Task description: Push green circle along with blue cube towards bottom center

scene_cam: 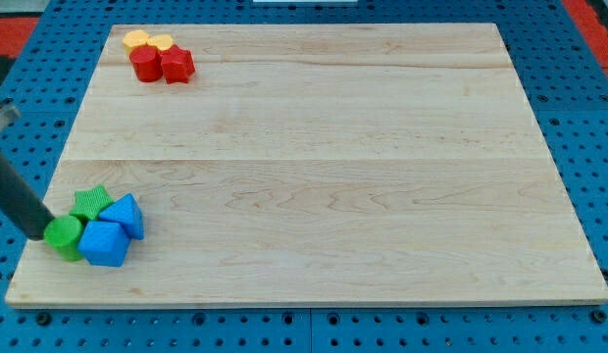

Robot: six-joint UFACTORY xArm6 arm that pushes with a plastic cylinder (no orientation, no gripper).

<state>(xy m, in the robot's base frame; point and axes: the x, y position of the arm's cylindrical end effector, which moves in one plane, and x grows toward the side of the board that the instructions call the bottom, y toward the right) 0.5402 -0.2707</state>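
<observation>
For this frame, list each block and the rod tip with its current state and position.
My tip: at the view's left edge of the board, right beside the green circle.
Green circle: lower left, against the blue cube.
Blue cube: lower left, in the cluster.
Green star-like block: above the circle.
Blue triangular block: right of the star.
Two red blocks and two yellow blocks: clustered top left.

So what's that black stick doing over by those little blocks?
That rod is the robot arm's pushing tool. My tip sits at the board's lower left, right against the left side of the green circle, which touches the blue cube. A green star and another blue block huddle there too. Red and yellow blocks sit top left.
</observation>
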